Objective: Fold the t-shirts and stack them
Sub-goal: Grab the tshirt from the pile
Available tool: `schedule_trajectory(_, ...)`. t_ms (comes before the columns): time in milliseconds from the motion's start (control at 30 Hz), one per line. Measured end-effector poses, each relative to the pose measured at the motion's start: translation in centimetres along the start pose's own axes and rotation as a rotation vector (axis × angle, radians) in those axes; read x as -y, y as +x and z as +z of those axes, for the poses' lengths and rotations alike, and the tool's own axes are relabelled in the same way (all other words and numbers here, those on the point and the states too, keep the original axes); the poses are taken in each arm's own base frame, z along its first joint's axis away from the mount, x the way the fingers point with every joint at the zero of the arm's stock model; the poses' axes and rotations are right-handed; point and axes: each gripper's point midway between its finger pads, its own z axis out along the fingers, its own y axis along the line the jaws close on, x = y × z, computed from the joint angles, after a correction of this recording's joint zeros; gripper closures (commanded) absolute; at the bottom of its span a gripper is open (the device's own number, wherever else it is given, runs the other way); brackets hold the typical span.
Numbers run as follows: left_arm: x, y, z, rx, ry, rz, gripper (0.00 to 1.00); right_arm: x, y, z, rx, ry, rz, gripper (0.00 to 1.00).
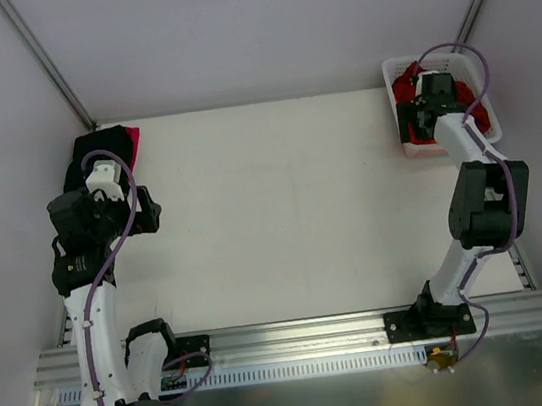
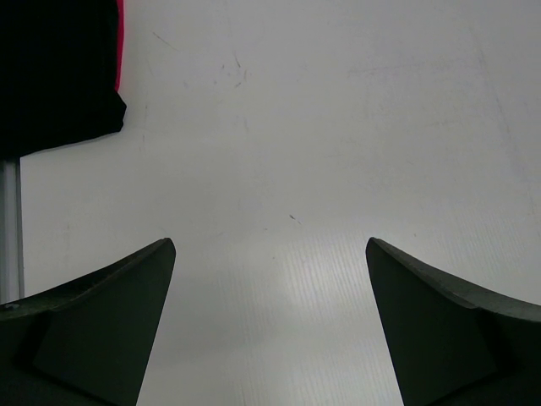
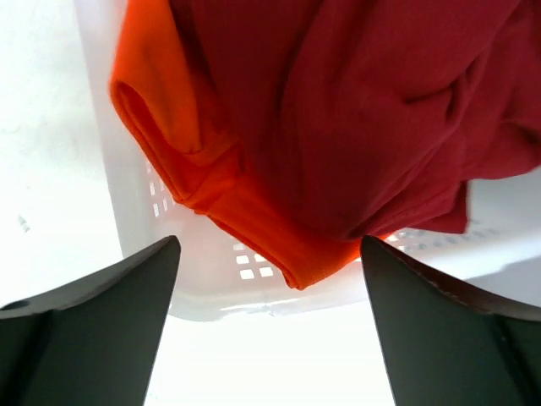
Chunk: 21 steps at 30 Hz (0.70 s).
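A dark red t-shirt (image 3: 363,110) lies crumpled over an orange t-shirt (image 3: 211,178) inside the white lattice basket (image 3: 211,288); from above the basket (image 1: 392,73) sits at the table's far right corner. My right gripper (image 3: 269,249) hovers open just at the basket's near rim, nothing between its fingers; in the top view the right gripper (image 1: 420,126) is over the basket. A folded black t-shirt (image 1: 92,152) rests on a bright red t-shirt (image 1: 132,137) at the far left; the black t-shirt (image 2: 55,72) fills the left wrist view's upper-left corner. My left gripper (image 2: 270,249) is open over bare table.
The white table (image 1: 272,213) stretches between the two arms. A metal rail (image 1: 300,335) runs along the near edge with both arm bases on it. Grey walls enclose the back and sides.
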Motion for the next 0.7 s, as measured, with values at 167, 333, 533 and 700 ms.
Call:
schedule_trajectory(167, 0.2, -0.1, -0.1, 0.004, 0.007, 0.004, 0.01, -0.7, -1.9, -1.1, 0.158, 0.094, -0.057, 0.03)
schedule_trajectory(333, 0.4, -0.2, -0.2, 0.011, 0.017, 0.007, 0.01, 0.1, -4.0, -2.0, 0.273, 0.12, -0.022, 0.02)
schedule_trajectory(533, 0.5, -0.2, -0.2, 0.011, 0.024, 0.007, 0.01, 2.7, -6.7, -1.0, 0.348, 0.249, 0.015, 0.05)
schedule_trajectory(700, 0.5, -0.2, -0.2, 0.01, 0.028, 0.009, 0.01, 4.6, -6.7, 2.8, 0.299, 0.298, 0.024, 0.06)
